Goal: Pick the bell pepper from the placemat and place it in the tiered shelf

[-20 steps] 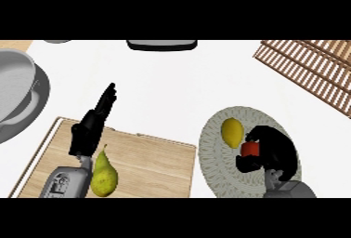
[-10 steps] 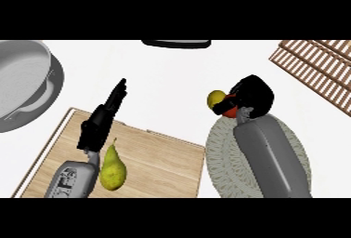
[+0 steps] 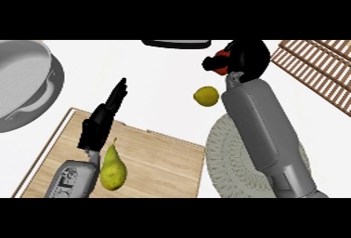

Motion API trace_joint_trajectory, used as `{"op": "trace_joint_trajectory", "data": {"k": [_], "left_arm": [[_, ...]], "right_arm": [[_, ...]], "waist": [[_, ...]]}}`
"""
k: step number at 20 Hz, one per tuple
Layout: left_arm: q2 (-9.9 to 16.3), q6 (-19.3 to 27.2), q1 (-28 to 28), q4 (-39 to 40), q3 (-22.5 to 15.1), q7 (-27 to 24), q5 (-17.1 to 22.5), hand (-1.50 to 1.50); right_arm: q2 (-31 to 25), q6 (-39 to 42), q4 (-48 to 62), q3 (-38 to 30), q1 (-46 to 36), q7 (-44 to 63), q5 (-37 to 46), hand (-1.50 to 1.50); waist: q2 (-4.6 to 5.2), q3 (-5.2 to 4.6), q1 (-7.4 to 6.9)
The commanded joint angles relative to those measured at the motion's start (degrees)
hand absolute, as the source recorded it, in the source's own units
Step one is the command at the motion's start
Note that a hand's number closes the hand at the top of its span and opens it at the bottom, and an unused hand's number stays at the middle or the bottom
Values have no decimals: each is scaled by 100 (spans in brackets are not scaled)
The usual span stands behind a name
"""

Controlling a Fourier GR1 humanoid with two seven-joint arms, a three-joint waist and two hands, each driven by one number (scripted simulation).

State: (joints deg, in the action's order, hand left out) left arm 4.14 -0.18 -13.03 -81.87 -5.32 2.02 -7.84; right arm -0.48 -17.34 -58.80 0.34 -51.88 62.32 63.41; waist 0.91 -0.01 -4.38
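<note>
The right hand (image 3: 243,55) is curled around a red object, apparently the bell pepper (image 3: 218,62), of which only a small part shows. Hand and pepper are beyond the far edge of the round placemat (image 3: 226,158), clear of it and left of the slatted tiered shelf (image 3: 315,69). A yellow lemon (image 3: 205,96) lies just off the placemat's far-left edge. The left hand (image 3: 103,118), fingers straight, rests over the wooden cutting board (image 3: 161,162), left of the placemat, beside a pear (image 3: 113,169).
</note>
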Motion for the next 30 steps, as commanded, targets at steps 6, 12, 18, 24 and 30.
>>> {"op": "trace_joint_trajectory", "data": {"k": [6,12,18,24,30], "left_arm": [[-142,220,-10,156,-30,3,-153,0],[47,84,40,-49,188,182,35,0],[180,3,168,36,251,-120,25,0],[132,-14,289,43,172,-135,-14,0],[103,40,200,-66,244,-22,23,0]], "right_arm": [[46,-1160,730,-154,-1417,1442,1211,150],[-114,-450,1047,-518,-2207,1908,2290,150],[-372,-385,1301,-761,-2478,2003,3163,150],[-643,-25,1417,-1227,-2917,1825,3403,150],[-1098,219,1559,-1540,-3138,1587,3787,150]], "waist": [[-46,-9,189],[-82,-10,280],[-76,-9,306],[-79,-6,321],[-81,-5,337]]}}
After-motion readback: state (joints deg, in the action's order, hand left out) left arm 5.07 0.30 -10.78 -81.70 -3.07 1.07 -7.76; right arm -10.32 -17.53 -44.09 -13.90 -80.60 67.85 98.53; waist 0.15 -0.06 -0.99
